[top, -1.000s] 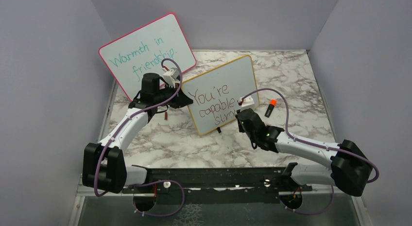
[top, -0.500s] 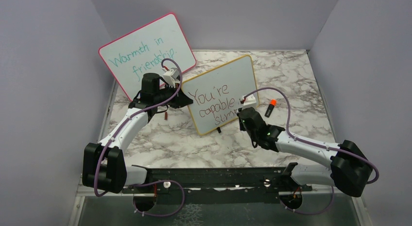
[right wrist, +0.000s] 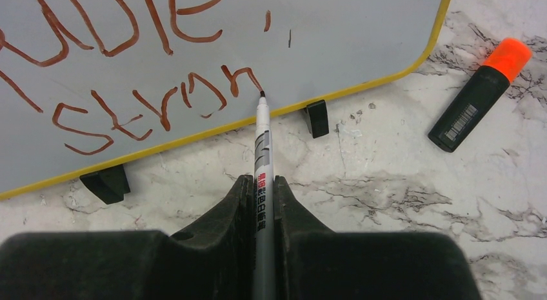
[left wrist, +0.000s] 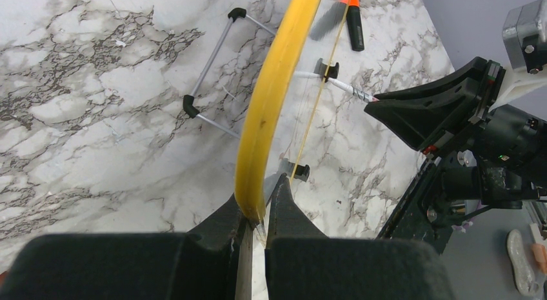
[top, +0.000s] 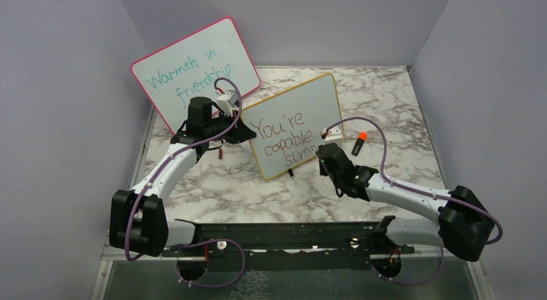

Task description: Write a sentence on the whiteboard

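Note:
The yellow-framed whiteboard (top: 303,110) stands tilted on its black feet (right wrist: 316,117) at mid table. My left gripper (top: 248,133) is shut on the left edge of its yellow frame (left wrist: 271,87), the jaws pinching the rim. The red-brown sentence (top: 284,140) reads "You're capable," with "stron" (right wrist: 155,105) on the third line. My right gripper (right wrist: 262,180) is shut on a thin grey marker (right wrist: 263,151). The marker tip touches the board at the end of the "n", just above the lower frame.
A black pen piece with an orange end (top: 359,144) lies on the marble right of the board. A larger pink-framed board (top: 193,71) with teal writing leans at the back left. Grey walls close in the sides and back.
The third line has grown by letters to "stron". My right gripper with the marker has shifted slightly right along the board. The left arm has not moved.

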`<act>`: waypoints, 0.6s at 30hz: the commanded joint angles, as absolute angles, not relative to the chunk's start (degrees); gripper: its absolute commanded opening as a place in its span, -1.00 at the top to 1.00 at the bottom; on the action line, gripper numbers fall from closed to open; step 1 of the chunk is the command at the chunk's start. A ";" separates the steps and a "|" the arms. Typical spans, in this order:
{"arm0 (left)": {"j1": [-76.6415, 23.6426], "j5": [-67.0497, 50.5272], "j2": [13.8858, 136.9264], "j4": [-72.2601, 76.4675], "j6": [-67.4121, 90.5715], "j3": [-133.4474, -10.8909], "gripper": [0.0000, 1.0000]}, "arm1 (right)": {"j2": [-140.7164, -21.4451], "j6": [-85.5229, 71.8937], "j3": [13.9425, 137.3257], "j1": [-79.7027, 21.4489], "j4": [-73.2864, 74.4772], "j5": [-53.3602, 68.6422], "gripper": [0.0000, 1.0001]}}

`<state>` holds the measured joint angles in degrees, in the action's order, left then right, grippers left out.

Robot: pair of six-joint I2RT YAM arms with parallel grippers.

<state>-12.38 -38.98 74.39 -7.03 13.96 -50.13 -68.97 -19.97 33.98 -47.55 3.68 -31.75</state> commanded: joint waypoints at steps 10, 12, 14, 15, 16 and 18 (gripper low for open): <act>-10.72 -21.64 76.40 -15.03 4.58 -48.43 1.00 | -65.93 -19.01 34.54 -46.04 3.12 -33.29 0.99; -10.72 -21.64 76.39 -15.03 4.50 -48.42 1.00 | -65.84 -18.61 34.33 -45.17 2.32 -32.86 0.99; -10.72 -21.76 76.41 -15.01 4.49 -48.42 1.00 | -65.74 -18.28 34.22 -44.74 1.77 -32.45 0.99; -10.72 -21.75 76.46 -14.99 4.48 -48.43 1.00 | -65.79 -18.02 34.25 -44.55 1.50 -32.38 0.99; -10.72 -21.83 76.46 -14.96 4.48 -48.43 1.00 | -65.89 -17.87 34.35 -44.37 1.37 -32.38 0.99; -10.72 -21.95 76.60 -14.97 4.49 -48.43 1.00 | -65.96 -17.36 34.27 -44.17 0.59 -31.98 0.98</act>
